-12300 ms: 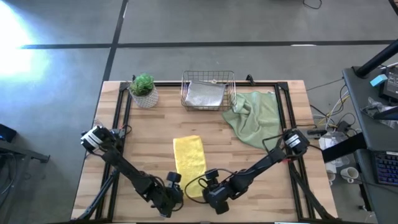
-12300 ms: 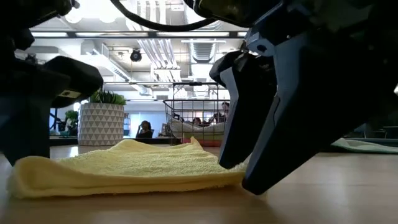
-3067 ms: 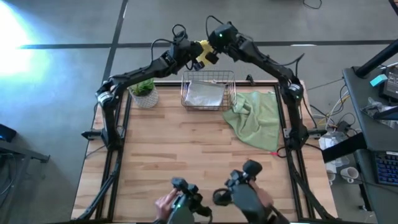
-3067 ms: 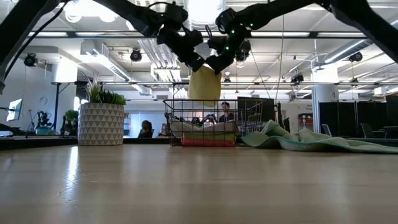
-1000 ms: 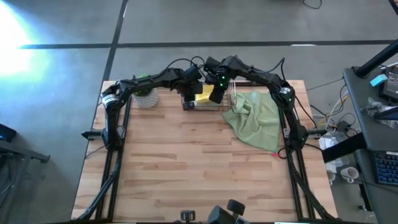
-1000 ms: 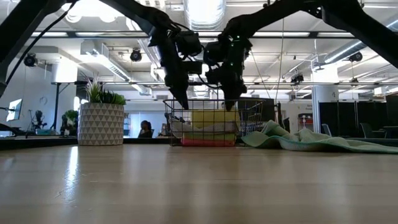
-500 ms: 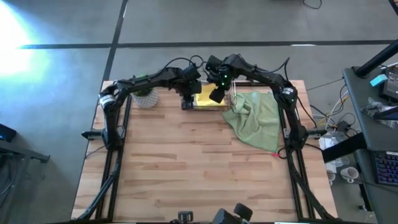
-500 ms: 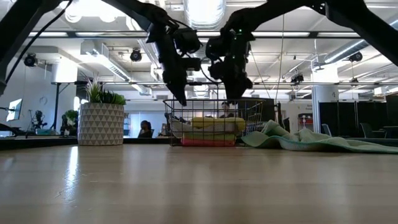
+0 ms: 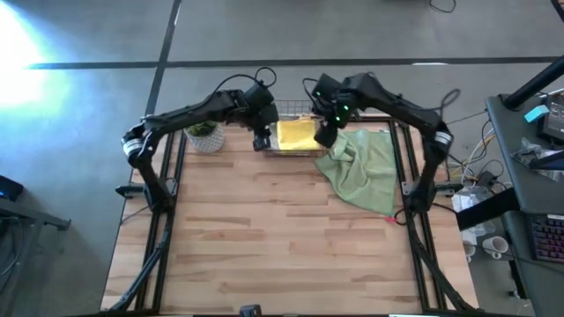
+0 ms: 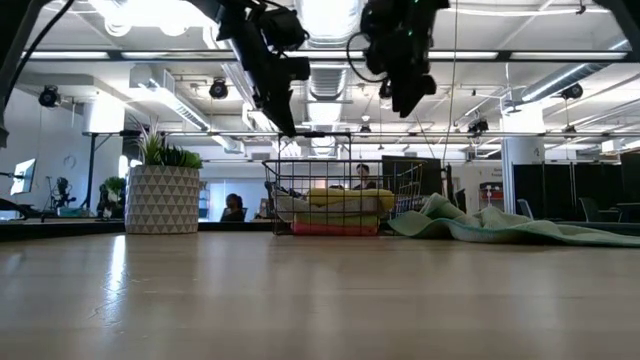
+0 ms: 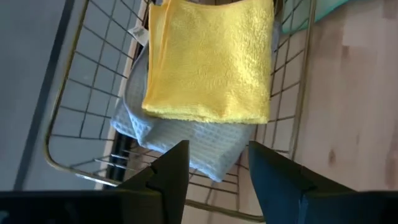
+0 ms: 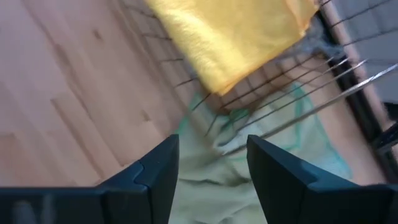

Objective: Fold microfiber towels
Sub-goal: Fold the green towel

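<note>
The folded yellow towel [image 9: 297, 134] lies stacked in the wire basket [image 9: 280, 151]; the sage towel [image 9: 364, 167] remains unfolded; left gripper [image 9: 261, 141] and right gripper [image 9: 323, 137] hover open, empty.

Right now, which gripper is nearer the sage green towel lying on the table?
The right gripper. It hangs open at the basket's right edge, just above the sage green towel. The left gripper, also open, is across the basket.

Yellow towel [image 11: 209, 62] looks fuzzy terry cloth, grey one [image 11: 186, 142] waffle-textured; basket [image 11: 293, 118] is shiny copper wire, tabletop [image 9: 264, 238] matte wood planks.
</note>
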Tool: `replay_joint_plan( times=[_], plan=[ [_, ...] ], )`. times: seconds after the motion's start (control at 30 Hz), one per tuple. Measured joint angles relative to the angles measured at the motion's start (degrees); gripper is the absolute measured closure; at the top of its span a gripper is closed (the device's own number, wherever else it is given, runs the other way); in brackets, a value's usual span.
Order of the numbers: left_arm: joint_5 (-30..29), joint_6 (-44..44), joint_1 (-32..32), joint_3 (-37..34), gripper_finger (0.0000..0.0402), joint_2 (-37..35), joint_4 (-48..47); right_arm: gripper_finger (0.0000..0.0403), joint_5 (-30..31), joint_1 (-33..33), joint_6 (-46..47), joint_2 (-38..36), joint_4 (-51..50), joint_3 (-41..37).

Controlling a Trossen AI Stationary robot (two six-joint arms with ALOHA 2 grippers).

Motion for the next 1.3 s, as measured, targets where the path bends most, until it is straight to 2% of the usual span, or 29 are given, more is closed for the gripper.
replay_joint_plan(
  times=[0.3, 0.57, 0.87, 1.07, 1.3],
  plan=[
    [0.04, -6.56, -2.79, -2.25, 0.0254, -0.98, 1.52, 0.0223, -0.02, 8.48, 12.87, -16.42, 12.29, -24.97],
    [0.0, -12.63, -7.68, -4.28, 0.0254, -1.0, 1.96, 0.0226, 0.45, 15.96, 24.3, -24.16, 23.61, -41.74],
    [-0.11, -18.42, -14.87, -4.43, 0.0254, -1.11, 1.31, 0.0231, 3.14, 20.72, 30.28, -23.24, 34.64, -53.35],
    [-2.42, -20.35, -18.39, -4.41, 0.0254, -1.22, -1.72, 0.0232, 10.6, 22.31, 32.9, -21.06, 37.15, -57.8],
    [-5.07, -21.95, -20.69, -4.41, 0.0254, -1.41, -5.12, 0.0232, 11.41, 22.57, 33.43, -18.92, 43.72, -60.85]
  ],
)
